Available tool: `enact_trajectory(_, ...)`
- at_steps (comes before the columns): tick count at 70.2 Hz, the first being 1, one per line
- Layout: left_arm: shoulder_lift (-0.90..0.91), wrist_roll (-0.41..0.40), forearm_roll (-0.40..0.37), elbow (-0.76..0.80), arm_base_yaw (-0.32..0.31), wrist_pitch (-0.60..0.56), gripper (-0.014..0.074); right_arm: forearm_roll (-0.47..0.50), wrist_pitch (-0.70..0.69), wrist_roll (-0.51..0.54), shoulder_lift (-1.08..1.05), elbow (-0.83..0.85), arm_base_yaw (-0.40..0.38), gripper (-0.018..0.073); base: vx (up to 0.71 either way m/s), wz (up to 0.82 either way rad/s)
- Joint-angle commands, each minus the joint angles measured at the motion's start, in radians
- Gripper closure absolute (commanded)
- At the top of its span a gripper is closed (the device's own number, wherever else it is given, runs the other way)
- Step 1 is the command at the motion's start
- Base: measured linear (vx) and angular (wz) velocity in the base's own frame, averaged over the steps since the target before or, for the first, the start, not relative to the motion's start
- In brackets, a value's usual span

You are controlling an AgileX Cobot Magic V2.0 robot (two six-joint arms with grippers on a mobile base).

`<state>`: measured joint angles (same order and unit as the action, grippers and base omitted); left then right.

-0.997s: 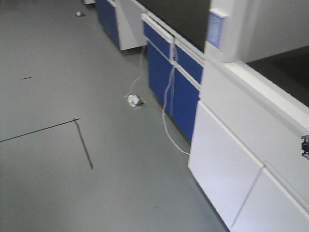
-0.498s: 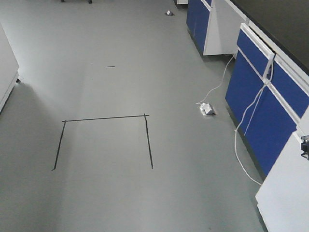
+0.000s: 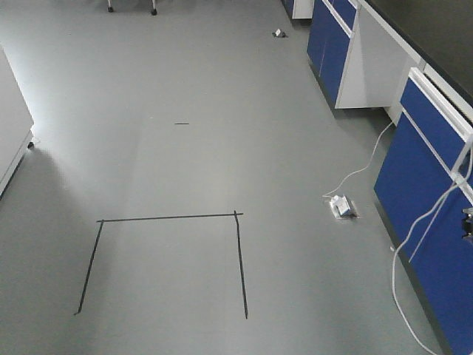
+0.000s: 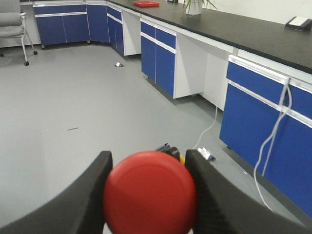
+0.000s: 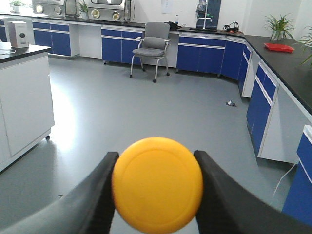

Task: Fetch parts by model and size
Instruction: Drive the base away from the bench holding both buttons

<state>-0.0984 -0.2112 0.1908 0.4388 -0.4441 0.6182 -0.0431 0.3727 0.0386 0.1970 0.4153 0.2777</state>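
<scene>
The red mushroom-cap switch sits clamped in your left gripper, its smooth, rounded, matte cap filling the gap between the two black curved fingers, which press against its sides. The yellow switch is held the same way in your right gripper: a flat-faced glossy disc with a faint raised ring, pinched between dark fingers. Both caps face the wrist cameras and are blurred by closeness, so they hide their own bases. Just behind the red cap a scrap of black and yellow peeks out, too small for you to identify. Both grippers hang over a smooth grey floor marked with a three-sided outline of thin black tape. Blue cabinet doors with white trim run along the wall under a black worktop. A white cable trails down them, and a small white power strip lies on the floor nearby. A grey office chair stands far back, and a red tray rests on the worktop.
</scene>
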Motion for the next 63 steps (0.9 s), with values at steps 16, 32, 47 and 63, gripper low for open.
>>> enact_trajectory(16,-0.014,-0.004,0.004,0.025,-0.003,-0.079,0.0603,-0.005,-0.08,0.007,0.009,0.026,-0.001,0.0569,0.58,0.04)
enact_trajectory(32,-0.014,-0.004,0.004,0.025,-0.003,-0.079,0.0603,-0.005,-0.08,0.007,0.009,0.026,-0.001,0.0569,0.65,0.03)
enact_trajectory(47,-0.014,-0.004,0.004,0.025,-0.003,-0.079,0.0603,-0.005,-0.08,0.007,0.009,0.026,-0.001,0.0569,0.69,0.04)
enact_trajectory(63,-0.014,-0.004,0.004,0.025,-0.003,-0.079,0.0603,-0.005,-0.08,0.007,0.009,0.026,-0.001,0.0569,0.7,0.05)
